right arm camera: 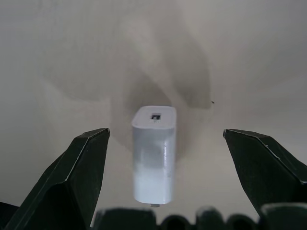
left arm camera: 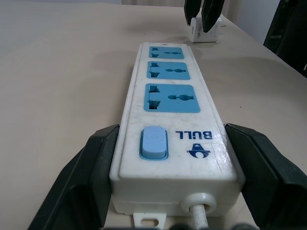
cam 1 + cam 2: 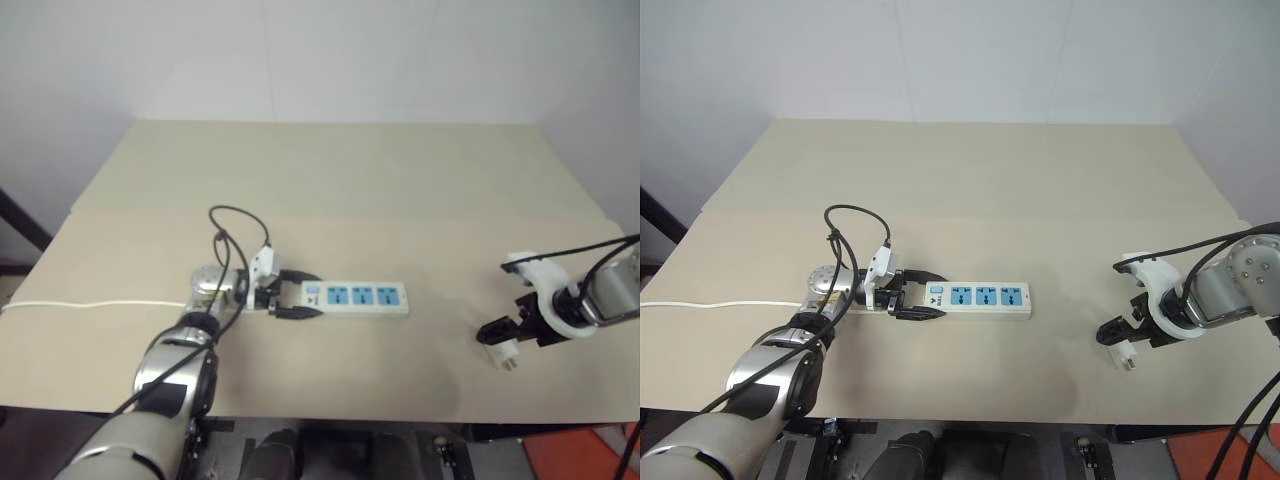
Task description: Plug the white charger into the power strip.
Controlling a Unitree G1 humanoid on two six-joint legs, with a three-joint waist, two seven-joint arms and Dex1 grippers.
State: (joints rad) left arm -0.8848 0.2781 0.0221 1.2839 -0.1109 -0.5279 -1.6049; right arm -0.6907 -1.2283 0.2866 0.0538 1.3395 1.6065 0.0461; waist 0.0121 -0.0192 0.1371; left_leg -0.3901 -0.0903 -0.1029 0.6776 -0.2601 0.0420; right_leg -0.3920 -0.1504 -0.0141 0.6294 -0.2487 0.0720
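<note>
The power strip (image 3: 362, 297) is a long white bar with three blue sockets, lying at the middle of the table. My left gripper (image 3: 305, 296) is shut on its switch end, and its black fingers (image 2: 96, 163) press both sides near the blue switch. The white charger (image 3: 508, 357) lies on the table near the front right, prongs toward the front edge. My right gripper (image 3: 515, 332) hangs just above it, pointing down and open. In the right wrist view the charger (image 1: 153, 158) sits between the two fingers with a wide gap on each side.
The strip's white cord (image 3: 90, 304) runs left along the beige table (image 3: 350, 170) to its left edge. A black cable (image 3: 235, 225) loops over my left wrist. The charger lies close to the table's front edge.
</note>
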